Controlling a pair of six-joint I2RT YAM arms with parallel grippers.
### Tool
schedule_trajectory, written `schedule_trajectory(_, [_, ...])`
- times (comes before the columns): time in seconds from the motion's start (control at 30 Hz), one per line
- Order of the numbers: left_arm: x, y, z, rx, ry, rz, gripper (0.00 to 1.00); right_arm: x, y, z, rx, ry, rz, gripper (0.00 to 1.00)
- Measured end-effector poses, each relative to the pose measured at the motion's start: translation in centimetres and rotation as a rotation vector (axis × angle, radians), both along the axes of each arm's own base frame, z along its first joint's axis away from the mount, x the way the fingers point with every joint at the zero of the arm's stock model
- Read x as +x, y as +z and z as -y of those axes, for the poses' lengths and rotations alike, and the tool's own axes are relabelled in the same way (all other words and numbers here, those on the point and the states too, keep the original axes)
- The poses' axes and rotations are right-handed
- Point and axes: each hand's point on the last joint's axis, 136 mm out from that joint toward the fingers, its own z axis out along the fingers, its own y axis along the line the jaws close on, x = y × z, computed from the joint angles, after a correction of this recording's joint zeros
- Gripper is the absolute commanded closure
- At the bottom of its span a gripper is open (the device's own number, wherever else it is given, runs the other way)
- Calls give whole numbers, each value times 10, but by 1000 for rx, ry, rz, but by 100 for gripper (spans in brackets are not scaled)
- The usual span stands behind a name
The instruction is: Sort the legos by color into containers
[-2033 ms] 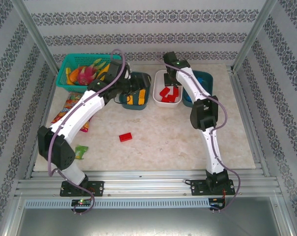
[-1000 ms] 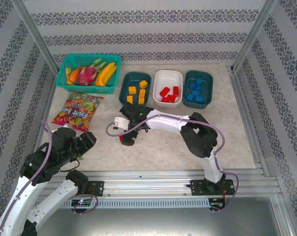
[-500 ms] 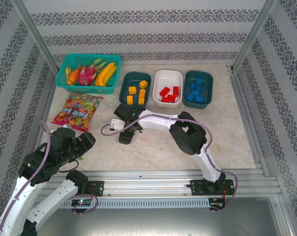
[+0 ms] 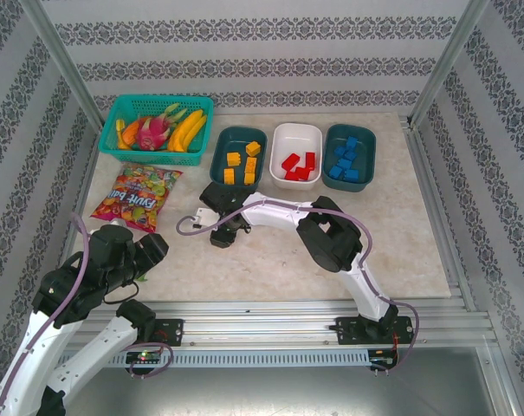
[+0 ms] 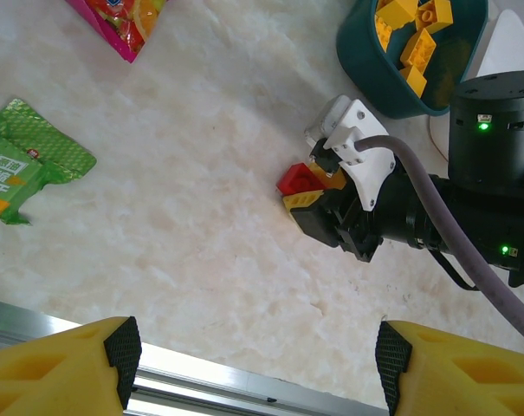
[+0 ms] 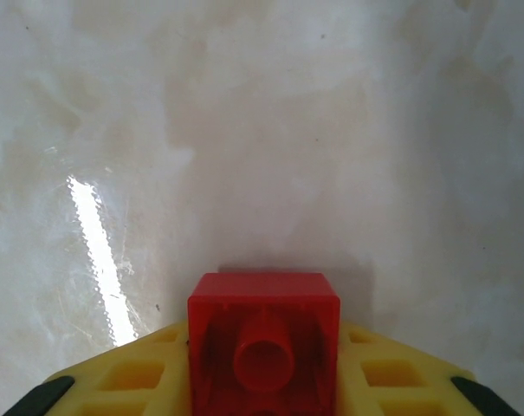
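right pincer (image 5: 318, 192) clamped on a red brick (image 6: 263, 334) down on the worktop (image 4: 274, 260), left pincer (image 5: 255, 364) apart, empty

Large lettering on the colourful glossy plastic snack bag (image 4: 136, 198), seemingly starting "FRUIT" — the rest illegible, white print on the small green foil sachet (image 5: 28, 165) — too blurred to read

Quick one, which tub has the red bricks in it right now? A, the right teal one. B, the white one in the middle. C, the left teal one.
B: the red legos lie in the white tub, the middle of the row.
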Motion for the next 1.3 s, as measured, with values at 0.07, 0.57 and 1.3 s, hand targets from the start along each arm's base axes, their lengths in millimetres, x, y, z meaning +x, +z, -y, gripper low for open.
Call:
schedule_trajectory(0.07, [0, -1, 3, -5, -11, -9, 25, 1, 1, 1, -2, -6, 5, 70])
schedule_trajectory(0.57, [93, -1, 90, -71, -235, -80, 25, 123, 149, 76, 339, -467, 97, 72])
schedule_trajectory(1.3, [311, 23, 225, -152, -419, 73, 25, 330, 85, 239, 523, -1399, -158, 69])
